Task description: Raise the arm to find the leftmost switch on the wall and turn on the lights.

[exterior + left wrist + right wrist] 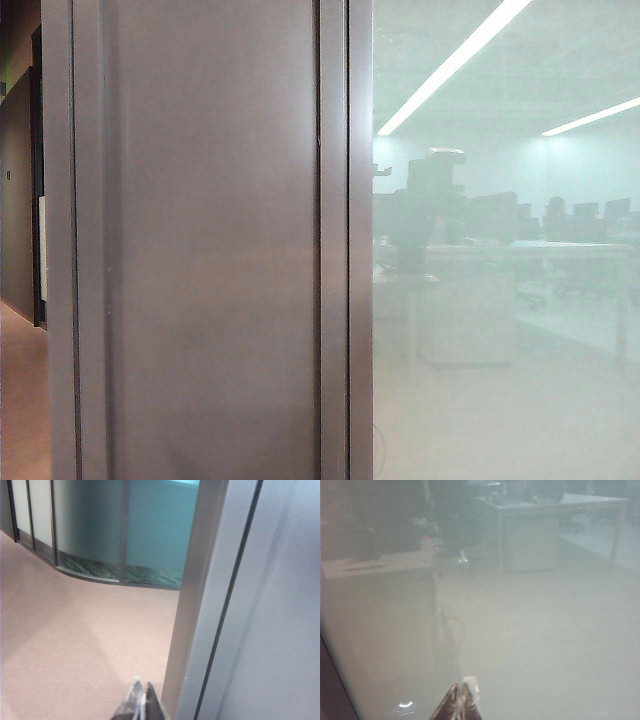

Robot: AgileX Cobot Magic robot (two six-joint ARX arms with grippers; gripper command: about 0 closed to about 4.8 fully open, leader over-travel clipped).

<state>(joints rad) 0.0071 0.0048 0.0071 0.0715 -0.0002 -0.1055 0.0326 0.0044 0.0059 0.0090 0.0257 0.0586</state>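
Exterior view: hazy arm [432, 205] silhouette in frosted glass [500, 300], right of grey metal panel [210, 250].
Left tool [140, 702]: tips together, empty, over pink floor [75, 640] beside metal frame [195, 605].
Right tool [460, 700]: pinched narrow, empty, facing glass; pale tabletop [560, 502] beyond.

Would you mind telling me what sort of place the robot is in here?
Most likely an office floor. Through frosted glass are desks with dark monitors under ceiling light strips. Both grippers, left and right, look shut, near the metal-framed partition.
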